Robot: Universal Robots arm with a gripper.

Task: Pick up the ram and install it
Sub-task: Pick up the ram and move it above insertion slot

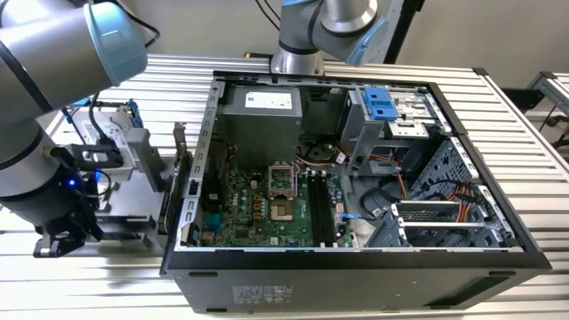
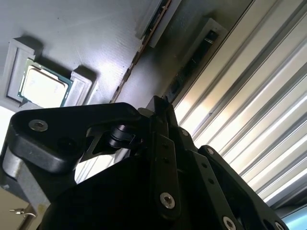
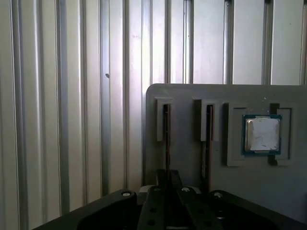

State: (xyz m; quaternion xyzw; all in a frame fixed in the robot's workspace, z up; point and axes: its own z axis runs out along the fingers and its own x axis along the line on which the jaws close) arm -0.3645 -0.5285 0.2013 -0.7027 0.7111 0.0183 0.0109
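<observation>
**Gripper** (image 3: 168, 178): the fingers are drawn close together with the ram's edge between them. It is down at the grey holder (image 3: 187, 165), its fingertips on the ram.

**Ram** (image 3: 166, 132): it stands on edge in a slot of the holder, in line with the gripper in the first wrist view, and is not yet lifted.

**Other contents:** a second stick (image 3: 208, 143) stands in the neighbouring slot of the holder. A processor chip (image 3: 262, 134) lies in the holder's square pocket beyond that.

**Surroundings:** in the exterior view the open computer case (image 1: 356, 257) sits just beside the holder. Its memory sockets (image 1: 322, 210) appear unfilled.

**Risks, as judged:**
- With the fingers closed on the ram, a further descent would push down on it. That could press the board into the slot or chip it.
- Only a thin edge stands proud of the holder. A shallow or off-centre grip could let the ram tilt, bind against the slot walls and drag the holder with it.
- The second stick is near enough that a widened finger might catch it.
</observation>
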